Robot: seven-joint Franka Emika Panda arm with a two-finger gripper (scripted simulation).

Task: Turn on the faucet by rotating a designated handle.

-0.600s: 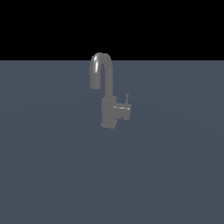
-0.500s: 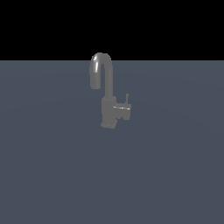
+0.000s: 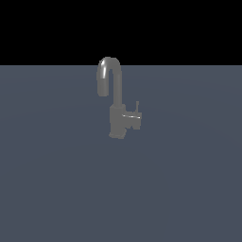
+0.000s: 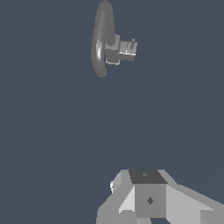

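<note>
In the wrist view, the blocky grey gripper [image 4: 151,199] was seen nearest the camera; its fingertips lay together at the bottom of the picture, so the jaws were closed, and nothing was seen to be held. Well beyond it, at about twelve o'clock across the bare slate-blue surface [image 4: 57,144], the faucet [image 4: 103,39] was seen from above; its gooseneck spout [image 4: 100,26] was foreshortened into a long oval, and the handle [image 4: 127,48] jutted from the body toward three o'clock.

In the exterior view the faucet [image 3: 116,106] stood upright near the middle of the surface [image 3: 52,189], the spout [image 3: 108,71] hooking over toward nine o'clock, the handle [image 3: 133,116] projecting toward three o'clock with a thin pin-like lever [image 3: 137,107] rising from it.

The faucet was judged to be rigid metal, fixed in place and smooth, so slippery under the pads; the handle was judged stiff, turning only about its own axis; the stub's outer end, or the pin for leverage, was judged the place to take hold, not the spout.

The upright pin and the spout's hook were shown plainly only by the exterior view, where no arm was visible; the gripper and its clear separation from the faucet were shown only by the wrist view.
</note>
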